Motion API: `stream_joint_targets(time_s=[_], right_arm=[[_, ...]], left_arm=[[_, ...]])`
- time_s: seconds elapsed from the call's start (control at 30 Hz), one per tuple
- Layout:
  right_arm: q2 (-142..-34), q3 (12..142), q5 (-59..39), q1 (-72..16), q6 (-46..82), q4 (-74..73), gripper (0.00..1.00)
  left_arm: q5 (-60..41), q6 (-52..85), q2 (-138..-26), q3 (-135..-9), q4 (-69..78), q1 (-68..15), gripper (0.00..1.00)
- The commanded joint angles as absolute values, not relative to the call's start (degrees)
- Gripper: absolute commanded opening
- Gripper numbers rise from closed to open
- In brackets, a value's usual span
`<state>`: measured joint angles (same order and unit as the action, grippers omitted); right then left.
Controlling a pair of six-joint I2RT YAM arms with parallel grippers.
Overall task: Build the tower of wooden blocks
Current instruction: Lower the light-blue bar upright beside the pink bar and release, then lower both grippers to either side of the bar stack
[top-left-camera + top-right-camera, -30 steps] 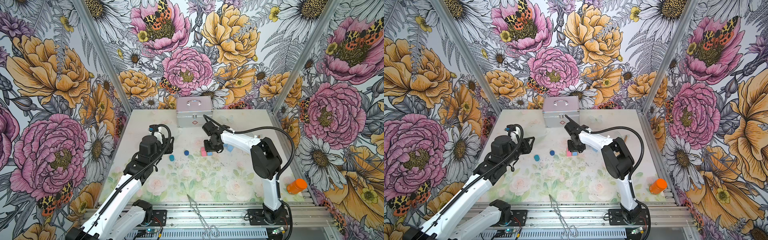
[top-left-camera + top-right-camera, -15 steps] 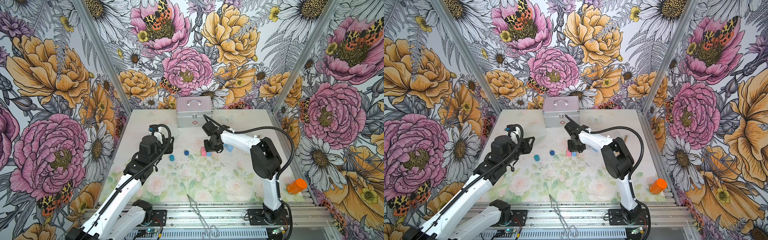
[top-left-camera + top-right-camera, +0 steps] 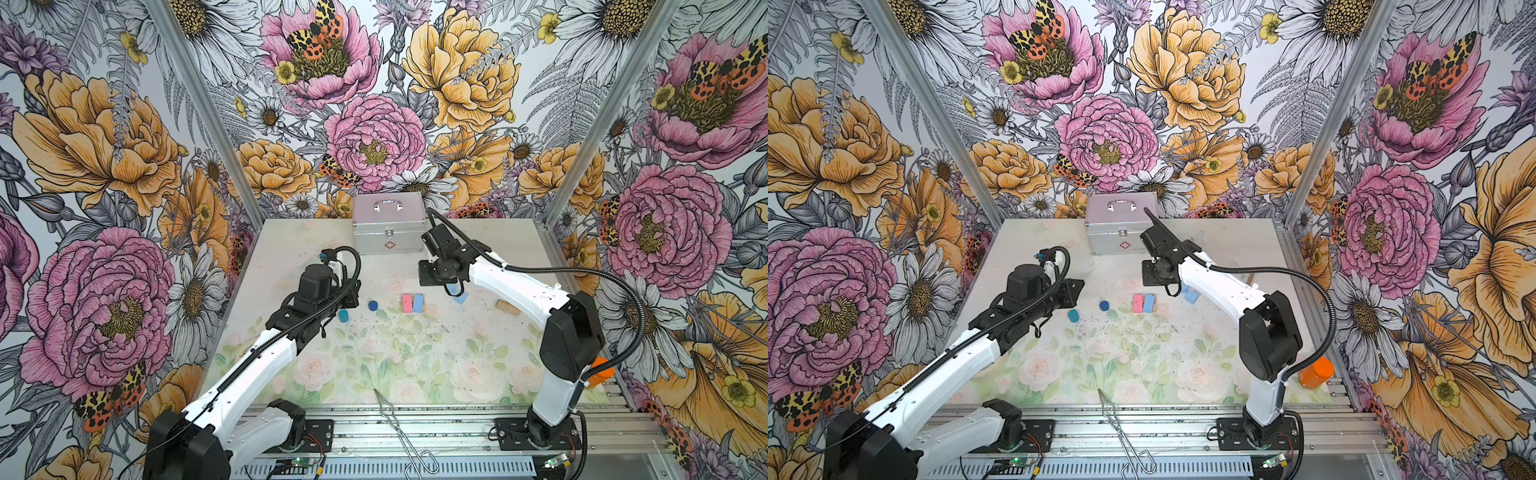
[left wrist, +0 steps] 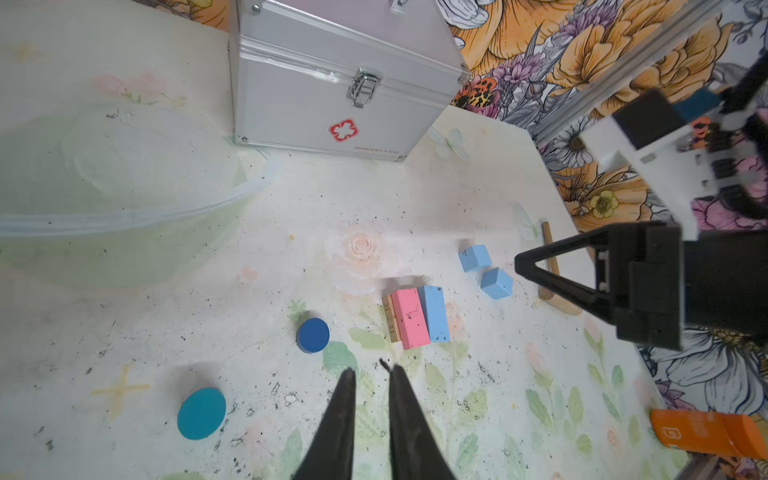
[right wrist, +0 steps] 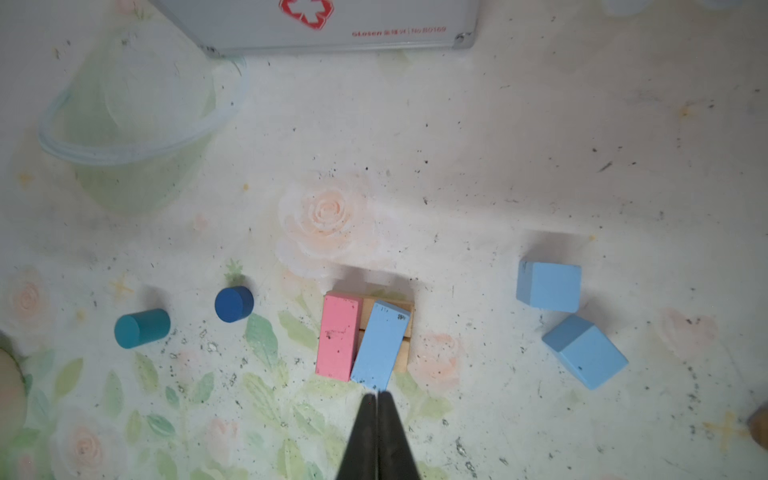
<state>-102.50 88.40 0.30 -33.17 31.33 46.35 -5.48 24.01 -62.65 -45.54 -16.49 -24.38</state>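
The right fingers are clenched tight on nothing. In the wrist view their tips show at one end of the light blue slab; contact cannot be told. That slab lies askew beside the pink slab, both flat on tan planks at mid tabletop. Two light blue cubes sit near each other to one side. The left fingers stand a narrow gap apart, grasping nothing, above bare tabletop. Near them the dark blue cylinder stands upright and the teal cylinder does too. The silver case at the back bears a red cross and small red print ending "No.B0169". The orange bottle carries a white mark, unreadable.
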Motion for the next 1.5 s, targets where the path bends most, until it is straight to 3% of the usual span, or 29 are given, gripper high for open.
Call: stream_joint_targets(time_s=[0.0,0.1,0.53,1.47], right_arm=[[-100.5,82.6,-2.8,-31.3,30.9,40.8,0.0],[-99.4,77.6,-6.5,-29.9,31.3,34.7,0.0],[-101.9,68.9,-19.0,-26.2,33.5,21.2,0.0],[-106.0,64.8,-20.0,-25.9,36.1,17.2,0.0]], left_arm=[[-7.6,24.2,-66.4,-48.9,-15.6,-26.3,0.1],[-9.8,24.2,-71.7,-50.8,-15.6,-27.3,0.0],[-12.8,27.0,-87.0,-57.0,-15.6,-30.6,0.0],[-14.3,28.0,-101.2,-63.2,-16.0,-32.4,0.0]])
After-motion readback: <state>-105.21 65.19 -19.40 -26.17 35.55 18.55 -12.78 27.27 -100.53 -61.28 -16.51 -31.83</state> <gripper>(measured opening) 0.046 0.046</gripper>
